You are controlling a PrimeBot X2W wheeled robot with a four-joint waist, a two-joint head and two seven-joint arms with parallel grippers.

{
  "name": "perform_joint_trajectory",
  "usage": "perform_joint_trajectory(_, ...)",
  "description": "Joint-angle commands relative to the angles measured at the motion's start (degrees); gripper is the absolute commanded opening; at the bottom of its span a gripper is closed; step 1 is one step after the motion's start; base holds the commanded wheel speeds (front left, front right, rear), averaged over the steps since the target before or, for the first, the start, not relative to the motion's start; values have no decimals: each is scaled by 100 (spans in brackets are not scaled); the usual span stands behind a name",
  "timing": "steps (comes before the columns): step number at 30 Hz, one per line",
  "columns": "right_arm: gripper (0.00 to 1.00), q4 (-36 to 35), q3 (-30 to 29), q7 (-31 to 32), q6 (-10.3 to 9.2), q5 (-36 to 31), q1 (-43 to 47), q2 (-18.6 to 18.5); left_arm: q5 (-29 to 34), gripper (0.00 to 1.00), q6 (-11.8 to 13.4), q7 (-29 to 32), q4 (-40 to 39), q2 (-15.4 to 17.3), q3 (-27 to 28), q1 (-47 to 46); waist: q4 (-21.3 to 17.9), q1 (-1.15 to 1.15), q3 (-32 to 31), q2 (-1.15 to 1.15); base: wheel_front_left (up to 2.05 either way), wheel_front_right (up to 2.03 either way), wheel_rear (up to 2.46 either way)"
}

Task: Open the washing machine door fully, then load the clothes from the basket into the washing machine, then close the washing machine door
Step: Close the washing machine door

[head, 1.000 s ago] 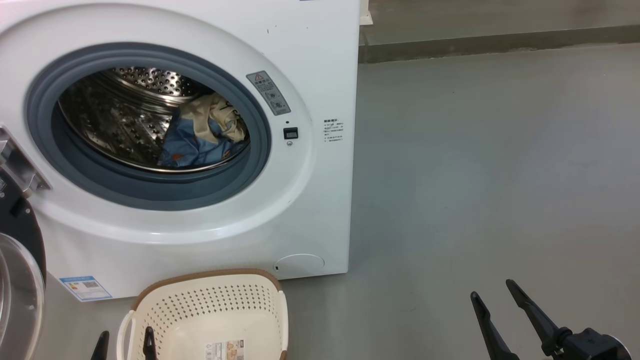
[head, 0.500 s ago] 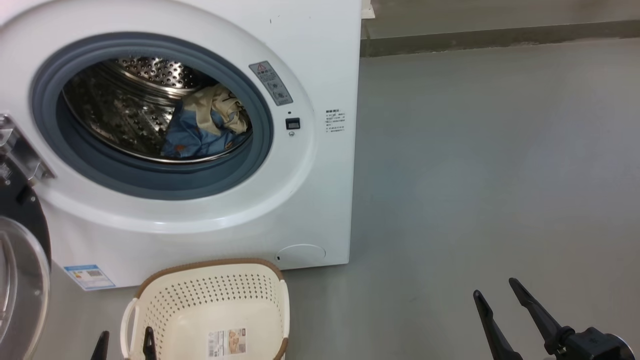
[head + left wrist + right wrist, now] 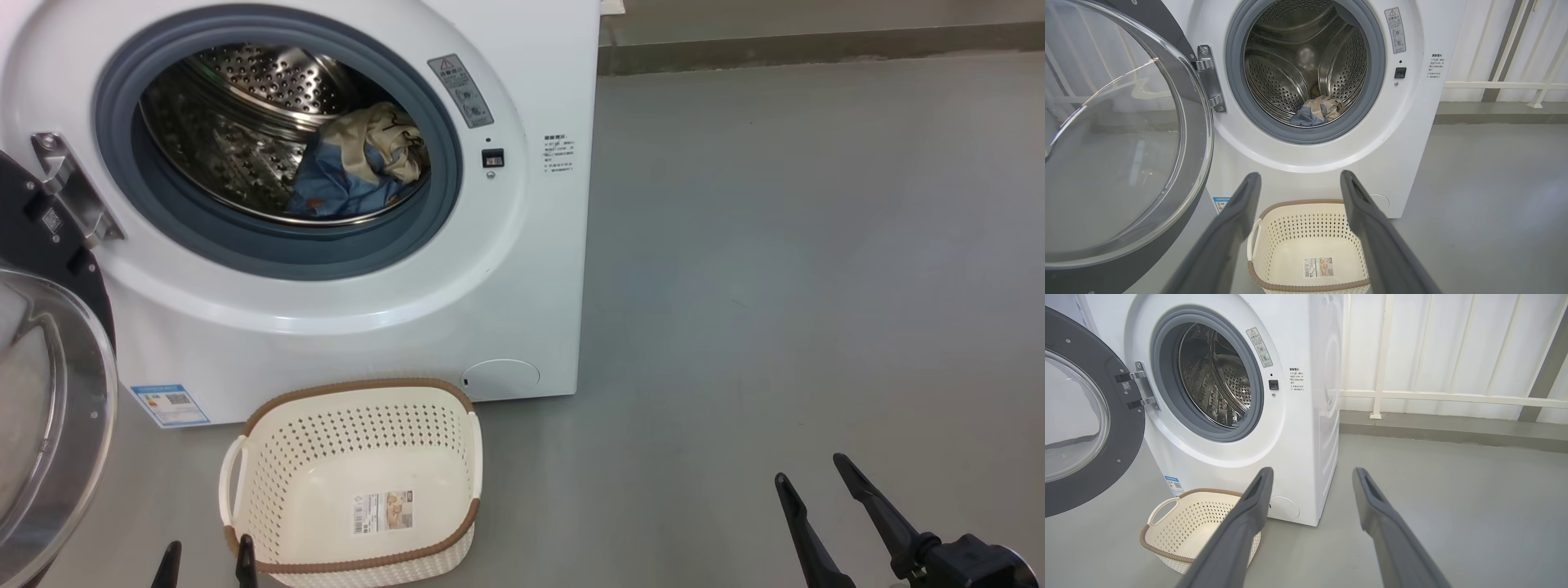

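Left end effector (image 3: pixel 206 563) wide, holding nothing, at the near edge of the basket (image 3: pixel 359 385). Right end effector (image 3: pixel 810 472) wide, holding nothing, over floor (image 3: pixel 800 269). Basket just before washing machine (image 3: pixel 522 310). Clothes (image 3: pixel 359 167) in drum. Door (image 3: pixel 49 384) open, left.

Clothes (image 3: pixel 353 167) in washing machine (image 3: pixel 526 269) drum (image 3: pixel 237 131), toward the right. Door (image 3: pixel 45 408) hangs open off the machine's left. Basket (image 3: pixel 359 420) on floor (image 3: pixel 775 286) just before the machine.
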Motion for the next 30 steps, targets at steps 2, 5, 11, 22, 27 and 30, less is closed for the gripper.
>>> perform_joint_trajectory(2,100,-157,124,-27,9,-33,-53,-82,-53,100,49,-46,-109,78,178,-164,2,0,1,0,0,0,0)
perform_joint_trajectory(5,100,-156,125,-27,9,-36,-57,-86,-64,100,49,-59,-111,86,172,-171,2,0,7,0,0,0,0)
perform_joint_trajectory(11,100,-143,106,-27,9,-25,-57,-99,-72,100,63,-77,-102,97,150,-177,7,0,18,0,0,0,0)
perform_joint_trajectory(22,100,-133,83,-27,9,-25,-47,-81,-89,100,79,-99,-90,132,112,-205,92,0,19,0,0,0,0)
perform_joint_trajectory(27,100,-140,1,-27,9,-34,-6,-69,-87,100,77,-85,-107,174,88,-261,317,0,37,0,0,0,0)
perform_joint_trajectory(30,100,-152,-21,-27,9,-28,-9,-73,-89,100,102,-90,-162,200,113,-300,559,0,83,0,0,0,0)
